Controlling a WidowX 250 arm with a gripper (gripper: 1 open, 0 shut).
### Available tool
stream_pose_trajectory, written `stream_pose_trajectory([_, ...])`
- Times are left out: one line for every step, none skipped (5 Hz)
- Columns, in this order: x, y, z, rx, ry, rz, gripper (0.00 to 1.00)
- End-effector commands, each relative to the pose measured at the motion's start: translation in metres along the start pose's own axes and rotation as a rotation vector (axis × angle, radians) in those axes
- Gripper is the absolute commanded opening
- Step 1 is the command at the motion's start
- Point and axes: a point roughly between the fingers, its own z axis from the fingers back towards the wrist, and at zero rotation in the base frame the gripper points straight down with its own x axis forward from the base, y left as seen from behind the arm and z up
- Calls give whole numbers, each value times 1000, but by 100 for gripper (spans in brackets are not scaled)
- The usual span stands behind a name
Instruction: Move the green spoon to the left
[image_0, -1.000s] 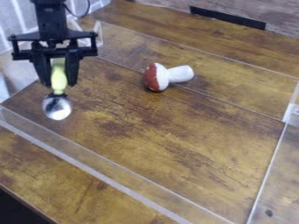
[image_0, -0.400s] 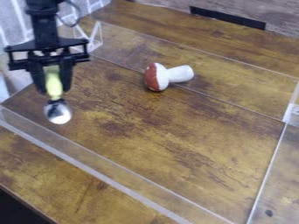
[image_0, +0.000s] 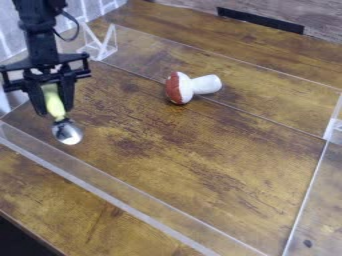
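Green spoon (image_0: 55, 103) in the hand (image_0: 50, 84) (silver bowl lowermost).

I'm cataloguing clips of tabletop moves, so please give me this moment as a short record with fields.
held item: green spoon
held by: gripper, closed on the yellow-green handle
spoon pose: silver bowl end pointing down and toward the camera
spoon place: left side of the picture
other object: toy mushroom, red-brown cap and white stem, lying on its side
surface: brown wooden tabletop
spoon touching table: cannot tell
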Motion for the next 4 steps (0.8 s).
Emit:
stream_pose_trajectory([14, -7, 12, -47, -41, 75, 0])
stream_pose_trajectory([30, -11, 10, -49, -36, 69, 0])
stream_pose_trajectory([29, -16, 17, -40, -42, 22, 100])
stream_pose_trajectory([30, -22, 27, -42, -49, -30, 100])
